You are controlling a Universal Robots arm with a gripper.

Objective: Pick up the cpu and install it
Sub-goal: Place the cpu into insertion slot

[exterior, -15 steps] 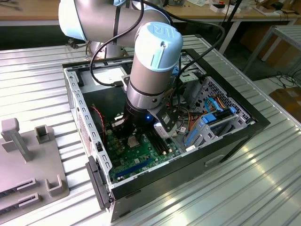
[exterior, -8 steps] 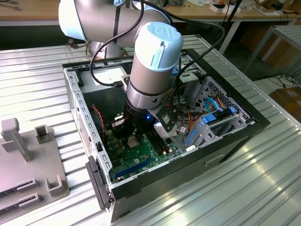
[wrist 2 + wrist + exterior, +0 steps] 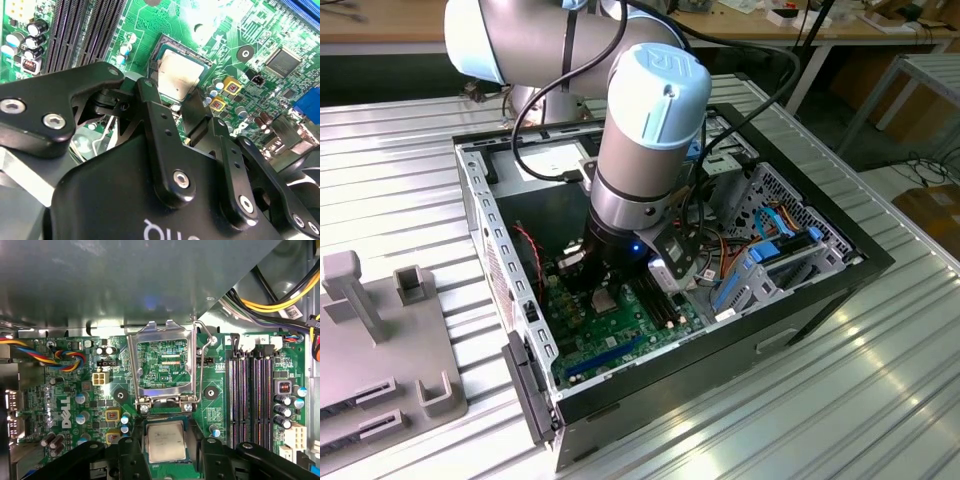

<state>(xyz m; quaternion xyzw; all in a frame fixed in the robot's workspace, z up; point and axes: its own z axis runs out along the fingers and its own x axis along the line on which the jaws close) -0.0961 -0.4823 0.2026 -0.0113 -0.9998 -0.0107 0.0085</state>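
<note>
Reaching down into an open computer case [image 3: 740, 345] laid flat on a ribbed metal counter [image 3: 820, 420] — one robot arm [image 3: 640, 140], wrist lowered over the green motherboard [image 3: 610, 340].

- Hand [image 3: 171, 452]: black, low over the board, its frame standing to either side of the cpu in both wrist views. Whether it grips the cpu or stands clear of it cannot be told.
- Cpu [image 3: 166, 441] [image 3: 177, 75]: pale silvery square, face up, lying squarely within the outline of the socket [image 3: 165, 418]. Seated or held just above — cannot be told.
- Retention frame [image 3: 161, 332]: silver, swung open away from the socket and hinged just beside it, with green board showing through its window.
- Wire lever [image 3: 201, 360]: thin, running alongside the open frame.
- Memory slots [image 3: 250, 395]: dark, parallel, near the socket.
- Dark square chip [image 3: 282, 62]: fixed to the board, well apart from the cpu.
- Yellow cables [image 3: 285, 300]: at the case edge.
- Twisted coloured wires [image 3: 65, 357]: over the board.
- Grey fixture [image 3: 380, 340]: on the counter at the exterior view's left, apart from the case.
</note>
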